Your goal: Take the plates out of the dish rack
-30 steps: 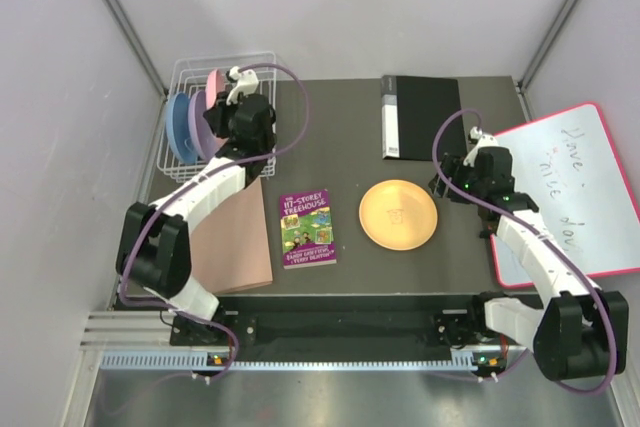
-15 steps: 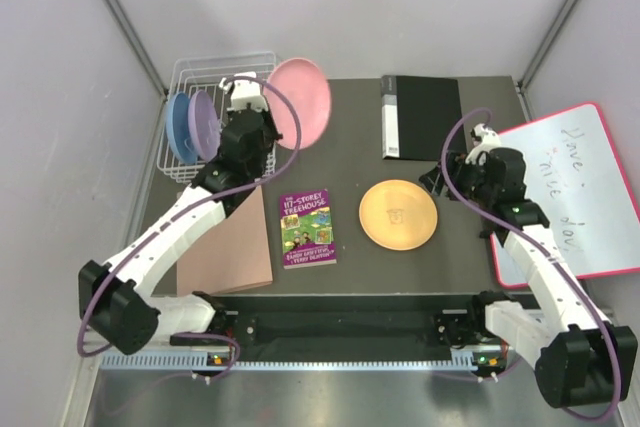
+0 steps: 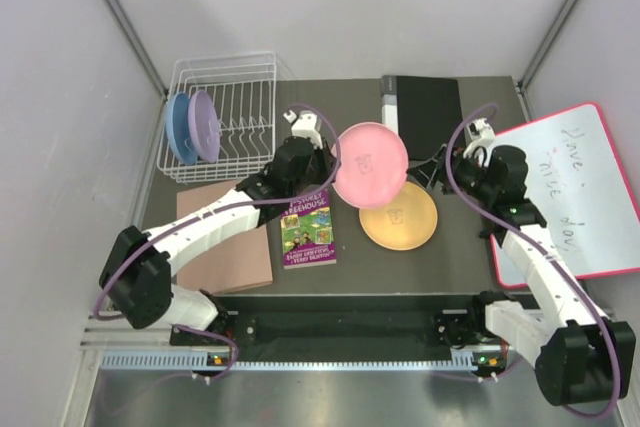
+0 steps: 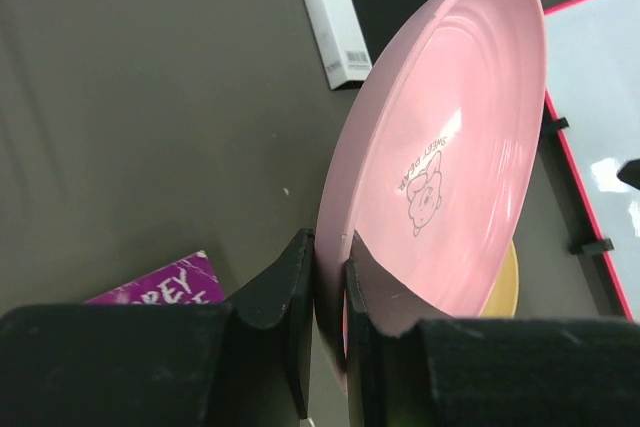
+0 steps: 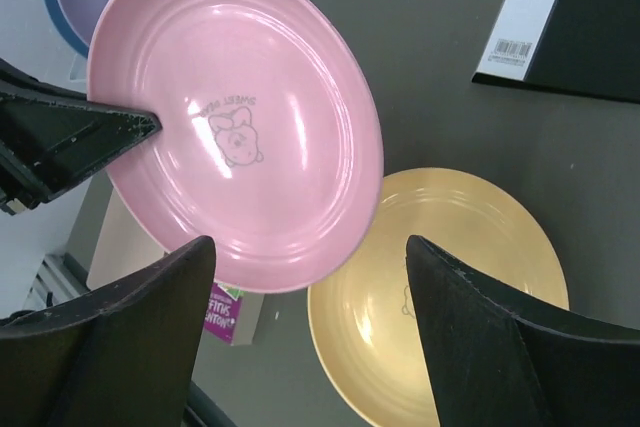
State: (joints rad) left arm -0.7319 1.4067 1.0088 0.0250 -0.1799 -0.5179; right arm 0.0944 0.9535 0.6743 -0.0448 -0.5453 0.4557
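White wire dish rack [image 3: 222,112] holds round plastic purple plate [image 3: 205,122] and light blue plate [image 3: 178,130] upright at its left end. Pink plate [image 3: 370,162], tilted over the flat yellow-orange plate [image 3: 405,222], is clamped by its rim in the left gripper [image 4: 328,277]; the right gripper [image 5: 308,247] gapes wide beside it, empty

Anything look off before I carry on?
Nothing stands out. The left gripper pinches the pink plate by its rim, tilted in the air; the blue plate and purple plate stand upright in the dish rack.
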